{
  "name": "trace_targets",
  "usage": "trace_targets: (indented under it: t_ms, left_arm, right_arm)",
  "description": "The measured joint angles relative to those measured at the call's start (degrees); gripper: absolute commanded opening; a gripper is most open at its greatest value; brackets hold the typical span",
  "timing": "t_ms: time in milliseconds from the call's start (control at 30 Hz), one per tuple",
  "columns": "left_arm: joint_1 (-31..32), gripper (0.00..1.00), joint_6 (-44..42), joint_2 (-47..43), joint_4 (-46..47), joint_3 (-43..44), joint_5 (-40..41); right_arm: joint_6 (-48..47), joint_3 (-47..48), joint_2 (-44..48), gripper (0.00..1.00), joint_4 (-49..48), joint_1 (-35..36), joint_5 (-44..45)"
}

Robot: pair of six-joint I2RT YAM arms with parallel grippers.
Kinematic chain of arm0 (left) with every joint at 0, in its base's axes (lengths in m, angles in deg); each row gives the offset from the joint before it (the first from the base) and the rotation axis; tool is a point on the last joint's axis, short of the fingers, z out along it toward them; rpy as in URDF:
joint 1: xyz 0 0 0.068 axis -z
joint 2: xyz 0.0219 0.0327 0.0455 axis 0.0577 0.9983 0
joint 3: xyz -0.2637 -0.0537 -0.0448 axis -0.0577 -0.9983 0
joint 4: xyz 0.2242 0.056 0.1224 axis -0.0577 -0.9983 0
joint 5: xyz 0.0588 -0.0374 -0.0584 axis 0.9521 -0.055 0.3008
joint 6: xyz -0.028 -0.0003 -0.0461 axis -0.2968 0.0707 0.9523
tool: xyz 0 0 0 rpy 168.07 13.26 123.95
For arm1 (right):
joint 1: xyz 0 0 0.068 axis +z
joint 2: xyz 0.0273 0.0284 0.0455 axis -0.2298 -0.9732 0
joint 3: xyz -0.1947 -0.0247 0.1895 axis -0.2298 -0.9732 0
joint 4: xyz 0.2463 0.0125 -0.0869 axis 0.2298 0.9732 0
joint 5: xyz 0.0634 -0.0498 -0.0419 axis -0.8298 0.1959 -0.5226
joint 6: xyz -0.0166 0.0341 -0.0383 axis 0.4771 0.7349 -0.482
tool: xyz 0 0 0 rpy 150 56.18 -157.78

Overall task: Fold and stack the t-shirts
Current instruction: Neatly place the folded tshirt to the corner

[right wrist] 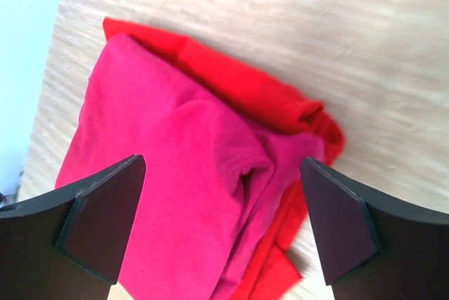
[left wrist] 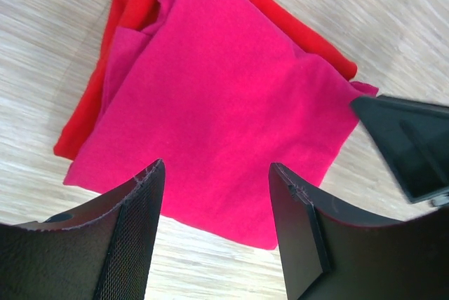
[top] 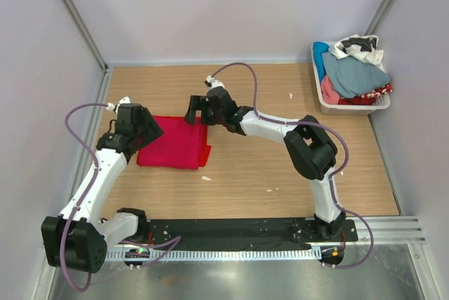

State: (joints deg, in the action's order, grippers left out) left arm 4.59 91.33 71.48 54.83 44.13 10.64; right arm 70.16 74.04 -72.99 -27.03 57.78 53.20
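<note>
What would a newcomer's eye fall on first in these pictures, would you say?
The folded raspberry t-shirt lying on the scarlet t-shirt, left of the table's middle, stands out. The open left hand and right hand flank that stack. A white basket of clothes sits far right.

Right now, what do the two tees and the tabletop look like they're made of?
Crimson t-shirt: soft knit cloth, matte, with a fine fuzzy texture showing up close; probably cotton jersey.
Scarlet t-shirt: similar matte cloth that rolls into soft folds; the fibre can't be told.
Tabletop: pale wood grain with a low sheen; could be laminate rather than solid wood.
</note>
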Motion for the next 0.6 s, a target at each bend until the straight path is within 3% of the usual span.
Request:
trace_targets:
  t_ms: [233, 433, 600]
  left_arm:
    - [5.0, 0.62, 0.7, 0.0, 1.0, -1.5, -0.1]
    - [15.2, 0.62, 1.3, 4.5, 2.6, 0.5, 0.8]
    - [27.5, 0.57, 2.1, 16.4, 1.4, 8.4, 6.0]
  right_arm:
    - [-4.5, -2.1, 5.3, 0.98, 3.1, -1.5, 4.5]
    - [-5.7, -19.8, 21.7, 0.97, 5.2, -6.3, 8.7]
    - [-5.7, -33.9, 39.5, 0.94, 5.9, -15.2, 14.9]
